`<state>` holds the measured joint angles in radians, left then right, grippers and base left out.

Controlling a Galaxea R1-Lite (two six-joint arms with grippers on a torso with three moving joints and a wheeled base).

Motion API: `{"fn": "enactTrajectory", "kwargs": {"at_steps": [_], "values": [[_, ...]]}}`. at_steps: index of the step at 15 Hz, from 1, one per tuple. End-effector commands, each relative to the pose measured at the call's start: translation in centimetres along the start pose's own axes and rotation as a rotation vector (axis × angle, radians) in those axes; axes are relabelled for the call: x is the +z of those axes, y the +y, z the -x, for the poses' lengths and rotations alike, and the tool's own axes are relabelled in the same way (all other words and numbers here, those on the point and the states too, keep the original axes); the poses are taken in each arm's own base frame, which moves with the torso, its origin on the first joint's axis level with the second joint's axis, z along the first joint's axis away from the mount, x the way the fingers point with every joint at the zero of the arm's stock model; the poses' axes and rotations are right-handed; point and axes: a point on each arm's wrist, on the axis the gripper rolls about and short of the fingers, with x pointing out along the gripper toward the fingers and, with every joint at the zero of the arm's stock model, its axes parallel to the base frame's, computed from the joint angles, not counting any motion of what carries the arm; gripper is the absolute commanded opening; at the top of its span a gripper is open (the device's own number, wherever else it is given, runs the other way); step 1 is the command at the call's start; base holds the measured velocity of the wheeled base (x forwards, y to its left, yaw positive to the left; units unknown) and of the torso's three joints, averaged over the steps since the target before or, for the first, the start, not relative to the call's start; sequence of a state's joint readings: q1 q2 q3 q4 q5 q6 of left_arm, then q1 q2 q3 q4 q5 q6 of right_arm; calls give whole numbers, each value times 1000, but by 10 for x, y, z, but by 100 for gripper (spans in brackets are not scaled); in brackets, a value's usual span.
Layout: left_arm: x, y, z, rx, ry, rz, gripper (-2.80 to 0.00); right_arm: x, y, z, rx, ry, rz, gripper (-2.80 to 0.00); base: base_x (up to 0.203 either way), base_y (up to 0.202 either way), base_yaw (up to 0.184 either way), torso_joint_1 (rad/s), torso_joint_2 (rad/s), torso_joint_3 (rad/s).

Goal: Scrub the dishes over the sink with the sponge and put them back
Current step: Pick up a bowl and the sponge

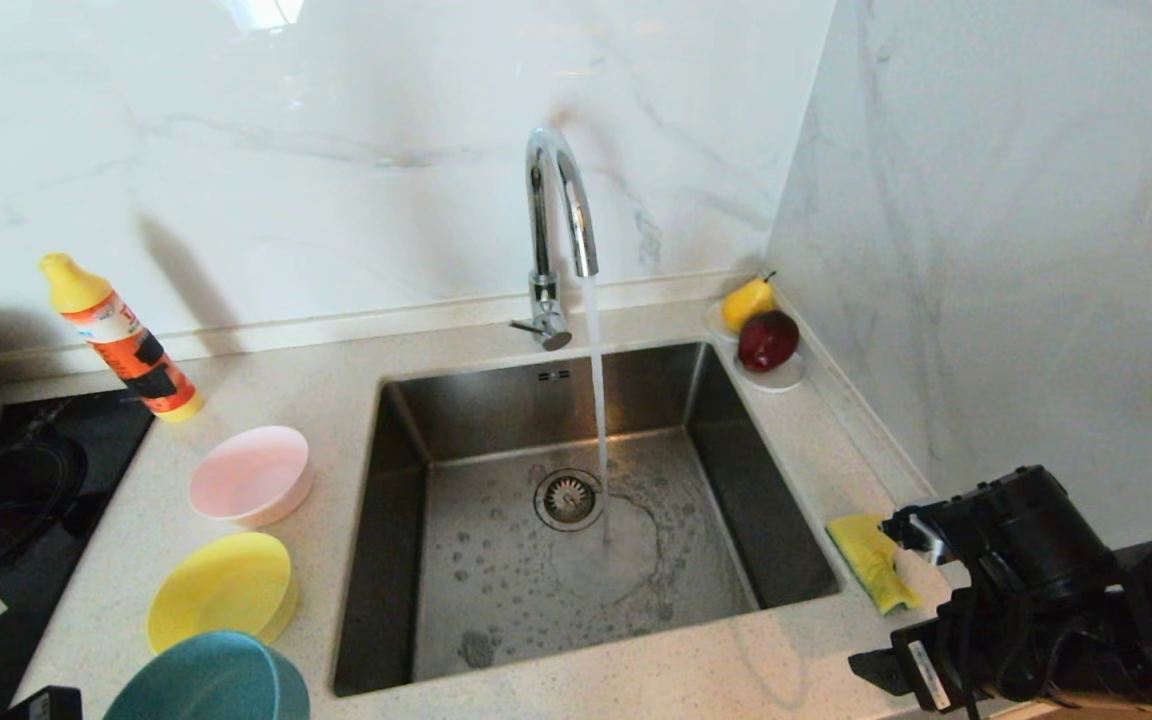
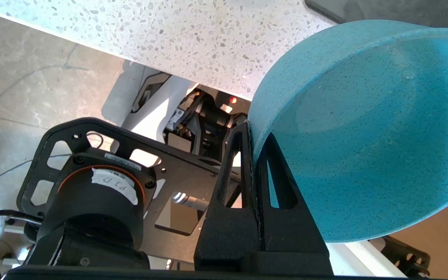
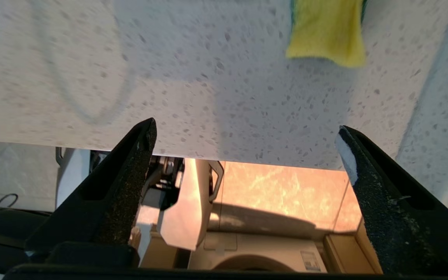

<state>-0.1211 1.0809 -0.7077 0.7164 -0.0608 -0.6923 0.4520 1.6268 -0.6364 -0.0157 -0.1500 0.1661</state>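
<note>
My left gripper (image 2: pixel 253 132) is shut on the rim of the light blue bowl (image 2: pixel 364 136), which it holds tilted at the counter's front left edge (image 1: pixel 211 680). The pink bowl (image 1: pixel 251 475) and the yellow bowl (image 1: pixel 221 590) stand on the counter left of the sink (image 1: pixel 406 440). The yellow sponge (image 1: pixel 871 560) lies on the counter right of the sink. My right gripper (image 3: pixel 245 130) is open and empty over the counter's front edge, a short way short of the sponge (image 3: pixel 327 31). The right arm's black wrist (image 1: pixel 1026 560) and gripper and a bit of the left arm show in the head view.
Water runs from the chrome tap (image 1: pixel 556 230) into the sink near the drain strainer (image 1: pixel 568 497). An orange bottle (image 1: pixel 126 345) stands at the back left beside a black hob (image 1: pixel 26 500). A pear (image 1: pixel 748 300) and a red apple (image 1: pixel 768 340) sit on a white saucer (image 1: pixel 781 378) in the corner.
</note>
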Motion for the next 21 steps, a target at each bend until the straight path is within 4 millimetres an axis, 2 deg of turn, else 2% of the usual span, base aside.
{"fn": "enactTrajectory", "kwargs": {"at_steps": [1,10,15,21], "values": [[-1,1,1,0,1,4,-280,-2,-2,-8,-12,31,-5,0,0,0,0,0,0,0],[2,-2,4,-10,-11,5,-280,4,-6,-27,-12,35,-17,0,0,0,0,0,0,0],[2,-2,6,-9,-7,3,-280,7,-17,-31,-31,32,-20,0,0,0,0,0,0,0],[2,-2,6,-9,-8,5,-280,13,-18,-35,-10,-12,0,0,0,0,0,0,0,0]]}}
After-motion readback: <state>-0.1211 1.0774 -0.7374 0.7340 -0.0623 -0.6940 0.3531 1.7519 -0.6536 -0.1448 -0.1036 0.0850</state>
